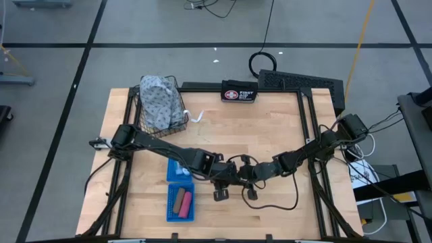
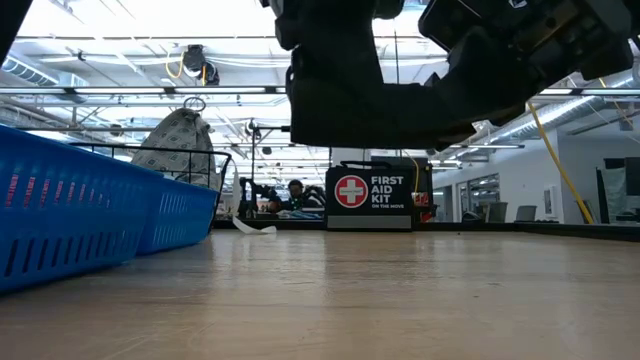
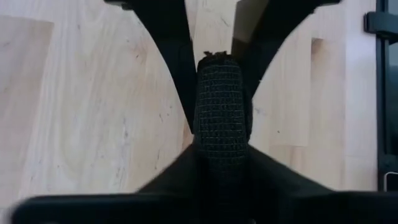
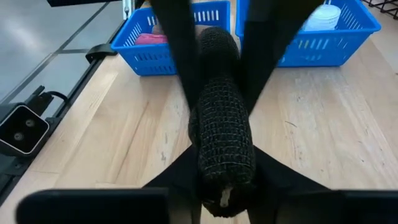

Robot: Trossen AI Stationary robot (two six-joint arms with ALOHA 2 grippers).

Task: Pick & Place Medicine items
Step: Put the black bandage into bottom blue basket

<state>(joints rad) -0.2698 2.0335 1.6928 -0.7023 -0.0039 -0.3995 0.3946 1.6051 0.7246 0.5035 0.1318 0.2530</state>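
Item: black oblong roll (image 4: 221,118), short, cylindrical, wrapped in a coarse mesh-textured black fabric with a grid weave; one end is showing a pale core with frayed edges (right wrist view). It is sitting in mid-air above the bare wooden table (image 1: 283,121), just to the right of the blue baskets, with both grippers meeting on it.

Left gripper (image 3: 214,59): its two dark fingers are closing on either side of the roll (image 3: 222,106), pressing against its mesh surface. In the high view this gripper (image 1: 226,177) is lying just to the right of the near blue basket (image 1: 180,202).

Right gripper (image 4: 214,37): fingers are likewise clamping the same roll from the opposite end, one on each flank. In the high view it (image 1: 248,174) is facing the left gripper, the two almost touching.

Near blue basket: holding a pink tube (image 1: 187,202) and a brown oblong (image 1: 178,201), lying side by side.

Far blue basket (image 1: 177,170): adjoining the near one on its far side, holding small white bottles (image 4: 325,15) (count is not clear).

Black first-aid pouch (image 1: 239,92): standing at the table's far edge, well beyond the baskets, red-and-white label reading "FIRST AID KIT" (image 2: 378,195).

Wire basket with patterned cloth (image 1: 160,104): standing behind the blue baskets, toward the far left corner.
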